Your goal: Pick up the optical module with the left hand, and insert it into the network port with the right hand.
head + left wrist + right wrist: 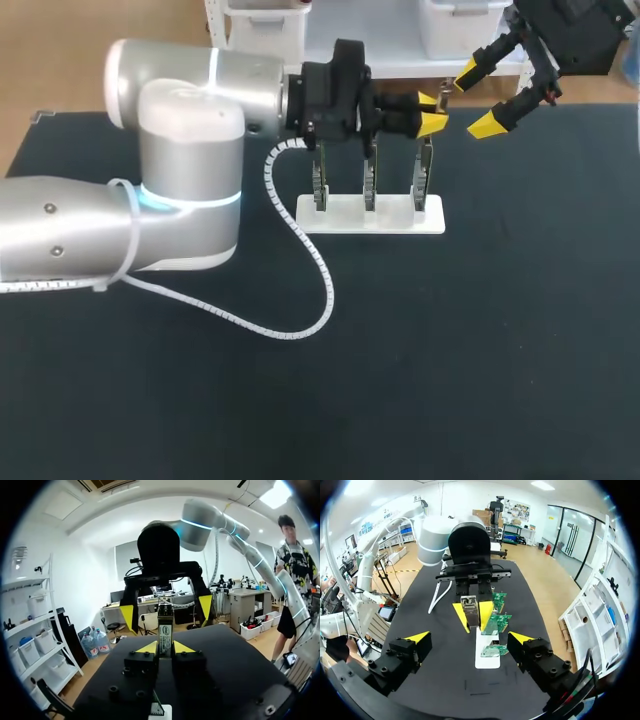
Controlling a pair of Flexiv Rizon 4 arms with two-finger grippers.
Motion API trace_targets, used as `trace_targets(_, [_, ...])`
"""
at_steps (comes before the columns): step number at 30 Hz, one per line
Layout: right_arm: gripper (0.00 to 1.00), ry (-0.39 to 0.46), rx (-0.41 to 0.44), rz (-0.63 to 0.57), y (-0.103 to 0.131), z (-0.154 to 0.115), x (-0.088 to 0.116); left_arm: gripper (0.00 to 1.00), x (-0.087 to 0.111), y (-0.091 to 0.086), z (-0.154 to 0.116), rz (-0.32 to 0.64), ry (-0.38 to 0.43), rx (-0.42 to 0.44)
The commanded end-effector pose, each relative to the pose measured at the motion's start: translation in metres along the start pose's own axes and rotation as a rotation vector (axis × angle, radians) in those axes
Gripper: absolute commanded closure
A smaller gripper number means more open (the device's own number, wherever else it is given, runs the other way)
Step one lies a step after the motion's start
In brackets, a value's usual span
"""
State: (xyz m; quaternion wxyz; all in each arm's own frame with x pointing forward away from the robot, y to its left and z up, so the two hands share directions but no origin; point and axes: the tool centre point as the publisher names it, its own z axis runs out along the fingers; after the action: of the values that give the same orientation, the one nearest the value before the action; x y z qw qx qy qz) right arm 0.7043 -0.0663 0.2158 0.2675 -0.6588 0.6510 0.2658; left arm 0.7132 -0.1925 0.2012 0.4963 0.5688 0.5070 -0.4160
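The optical module [165, 630], a slim metal stick with a label, stands between the yellow fingertips of my left gripper [165, 648], which is shut on it. In the head view the left gripper [428, 112] holds it above the right end of the white stand [340, 216] with three upright green boards [369, 185]. My right gripper [478, 98] hangs open just to the right of the module, facing it. From the right wrist, the module [469, 605] sits straight ahead of my open right gripper [469, 639], a short gap away. A board with a metal port [494, 643] stands on the stand's near end.
A white spiral cable [305, 260] from my left arm loops over the dark mat left of the stand. My bulky left arm [170, 170] covers the table's left part. The table's far edge lies just behind both grippers.
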Motion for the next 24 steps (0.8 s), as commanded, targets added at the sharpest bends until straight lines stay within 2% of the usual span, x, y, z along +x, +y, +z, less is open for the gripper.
trace_targets(1, [0.0, 0.0, 0.001, 0.001, 0.0004, 0.0001, -0.0001, 1.0, 0.0001, 0.0082, 0.008, 0.005, 0.005, 0.02])
trace_targets(22, [0.0, 0.0, 0.001, 0.001, 0.0004, 0.0001, -0.0001, 1.0, 0.0064, 0.0017, 0.0057, -0.044, 0.044, 0.02])
trace_targets(24, [0.0, 0.0, 0.001, 0.001, 0.0004, 0.0001, -0.0001, 1.0, 0.0063, 0.0012, 0.0064, -0.045, 0.053, 0.044])
